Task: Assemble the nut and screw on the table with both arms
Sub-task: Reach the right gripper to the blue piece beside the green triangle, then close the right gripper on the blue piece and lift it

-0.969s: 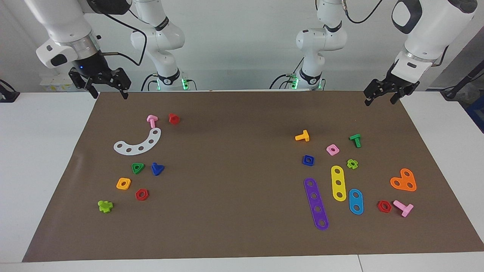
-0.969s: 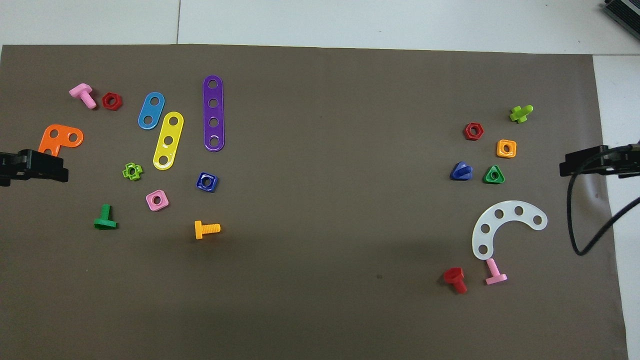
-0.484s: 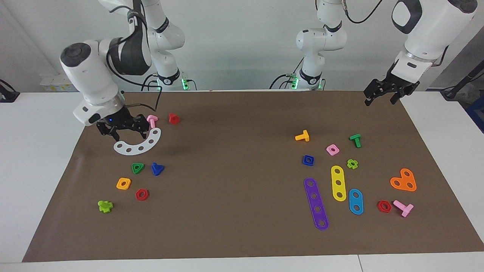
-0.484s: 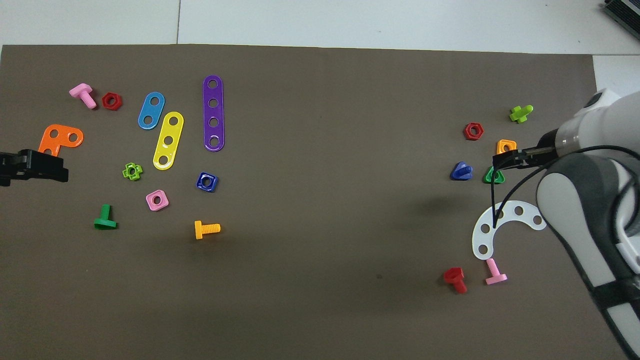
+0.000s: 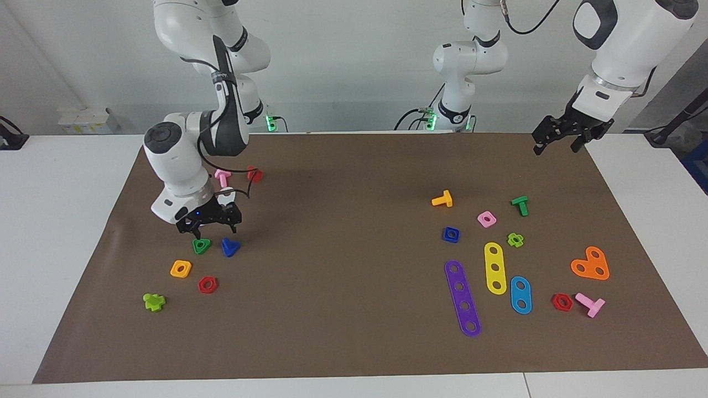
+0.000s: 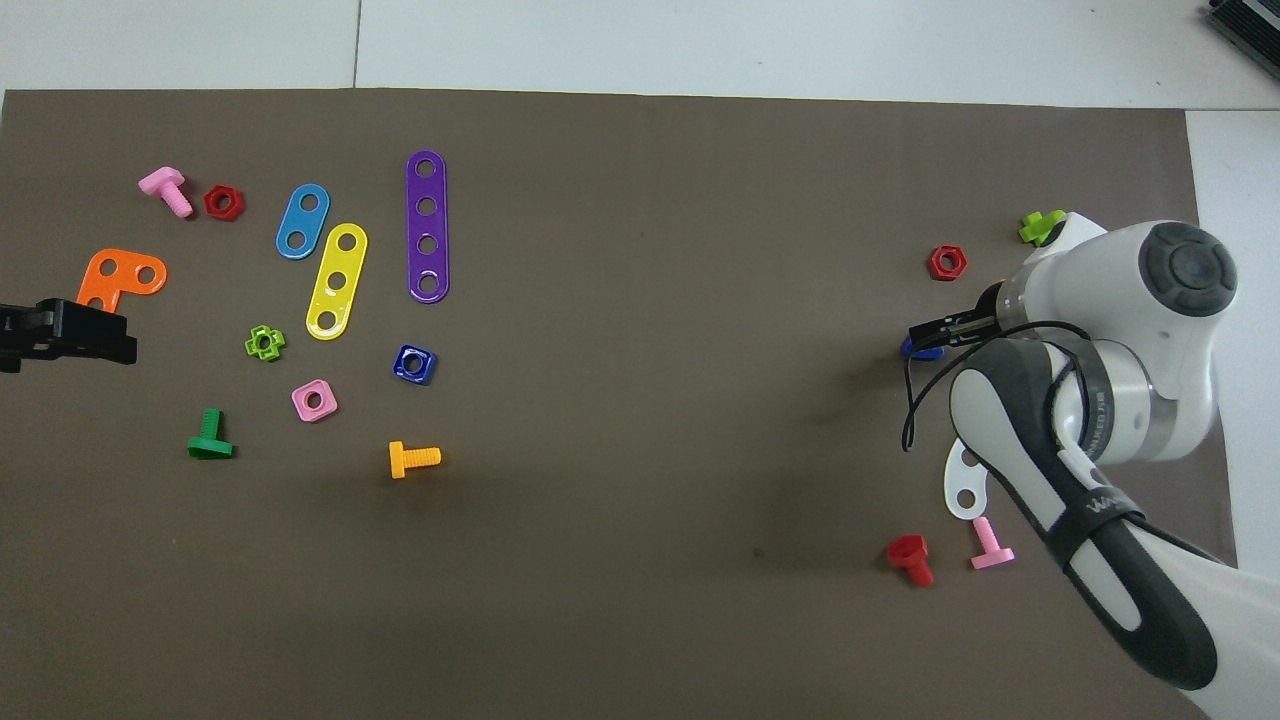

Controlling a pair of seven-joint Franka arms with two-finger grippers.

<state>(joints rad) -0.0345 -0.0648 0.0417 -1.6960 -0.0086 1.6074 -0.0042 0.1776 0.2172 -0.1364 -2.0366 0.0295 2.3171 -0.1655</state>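
Note:
The dark-blue screw (image 5: 230,247) lies on the brown mat (image 5: 354,331) toward the right arm's end of the table, beside a green triangular nut (image 5: 202,246). My right gripper (image 5: 213,228) is open and hangs low just over these two pieces, touching neither. In the overhead view the right gripper (image 6: 945,328) covers most of the screw (image 6: 918,350). The dark-blue square nut (image 5: 451,235) (image 6: 414,364) lies flat toward the left arm's end. My left gripper (image 5: 556,145) (image 6: 90,338) is open and empty and waits high over the mat's corner.
Near the screw lie an orange square nut (image 5: 181,268), a red hex nut (image 5: 207,284), a lime piece (image 5: 154,302), a white curved strip (image 6: 962,485) and pink (image 5: 222,177) and red screws (image 5: 254,174). Around the blue nut lie a pink nut (image 5: 487,219), an orange screw (image 5: 443,199) and purple (image 5: 462,298) and yellow strips (image 5: 495,268).
My right arm has swung out from the mat's corner and come down over the blue screw and green nut. The left arm and all the pieces have stayed put.

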